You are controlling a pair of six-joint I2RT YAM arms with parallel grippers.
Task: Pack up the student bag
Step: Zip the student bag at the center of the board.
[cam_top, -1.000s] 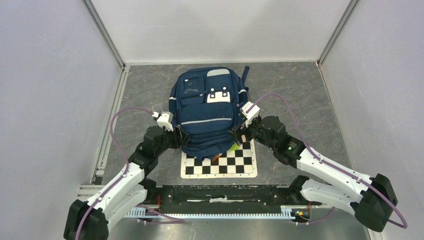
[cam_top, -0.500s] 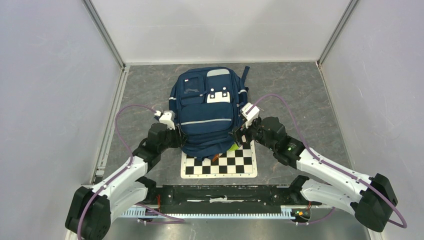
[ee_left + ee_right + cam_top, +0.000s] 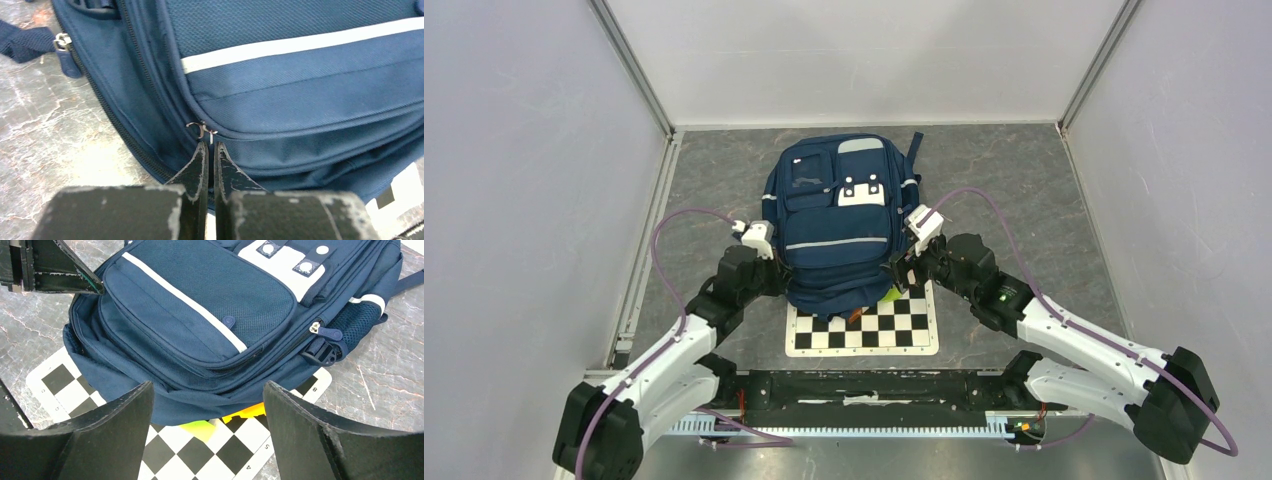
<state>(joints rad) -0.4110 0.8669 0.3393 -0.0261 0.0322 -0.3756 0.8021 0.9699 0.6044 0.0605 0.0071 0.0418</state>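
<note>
Unzipping the bag (image 3: 839,215): left gripper (image 3: 210,149) is pinched shut on the zip pull (image 3: 202,129), while the right gripper (image 3: 207,390) is wide open and empty. Next, drag the pull along its track.

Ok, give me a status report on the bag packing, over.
Left pincer shut, tips at zipper ring, grip unconfirmed. Right pincer open at student bag's near corner. Bag flat on chequered board; green-orange item pokes from beneath.
</note>
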